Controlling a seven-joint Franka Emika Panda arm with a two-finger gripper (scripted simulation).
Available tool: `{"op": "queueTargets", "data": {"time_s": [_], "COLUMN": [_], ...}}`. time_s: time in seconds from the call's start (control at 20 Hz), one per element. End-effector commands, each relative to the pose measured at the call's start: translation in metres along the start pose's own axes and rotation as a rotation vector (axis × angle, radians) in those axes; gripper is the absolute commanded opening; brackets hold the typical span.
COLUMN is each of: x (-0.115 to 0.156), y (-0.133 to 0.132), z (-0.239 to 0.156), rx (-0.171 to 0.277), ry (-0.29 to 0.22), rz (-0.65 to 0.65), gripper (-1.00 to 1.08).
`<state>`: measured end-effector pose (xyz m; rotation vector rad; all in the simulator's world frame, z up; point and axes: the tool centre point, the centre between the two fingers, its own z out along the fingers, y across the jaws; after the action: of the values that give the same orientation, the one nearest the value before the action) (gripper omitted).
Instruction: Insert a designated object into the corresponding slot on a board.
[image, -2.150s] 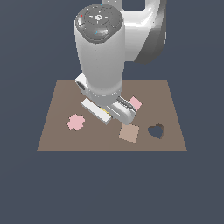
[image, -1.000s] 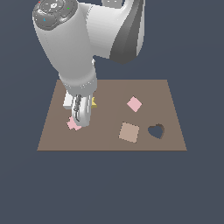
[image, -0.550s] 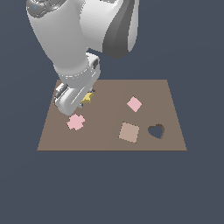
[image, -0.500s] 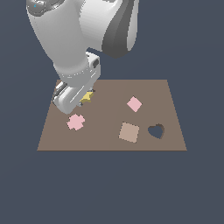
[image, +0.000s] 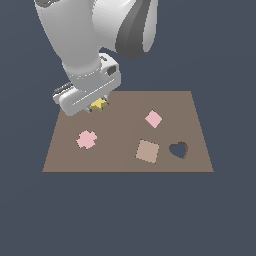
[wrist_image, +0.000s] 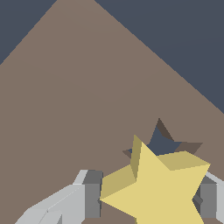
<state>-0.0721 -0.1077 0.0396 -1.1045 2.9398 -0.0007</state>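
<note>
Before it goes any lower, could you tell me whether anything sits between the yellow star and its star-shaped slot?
Nothing visible does. In the wrist view the yellow star, held between the gripper fingers, partly overlaps the star slot, and the slot's visible part holds nothing.

Board (image: 125, 105) matt brown; star (wrist_image: 157, 188) matt yellow; arm (image: 85, 45) glossy.

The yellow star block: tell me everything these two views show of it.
The yellow star block is a flat, matte, five-pointed piece with darker side faces. In the wrist view it sits between the grey fingers of the gripper, which close on it from both sides. It is tilted, partly covering the star-shaped slot in the brown board, not seated. In the exterior view most of the star shows under the gripper.
</note>
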Motion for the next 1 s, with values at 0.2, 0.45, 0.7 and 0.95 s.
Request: {"op": "queueTargets", "data": {"time_s": [0.2, 0.45, 0.7, 0.95], "x": [0.007, 0.009, 0.010, 0.009], "y": [0.009, 0.013, 0.014, 0.014], "z": [-0.001, -0.001, -0.001, 0.005], "rx": [0.000, 0.000, 0.000, -0.001], "ry": [0.000, 0.000, 0.000, 0.001], "rz": [0.139, 0.195, 0.212, 0.209], "gripper": [-1.00, -1.00, -1.00, -1.00]}}
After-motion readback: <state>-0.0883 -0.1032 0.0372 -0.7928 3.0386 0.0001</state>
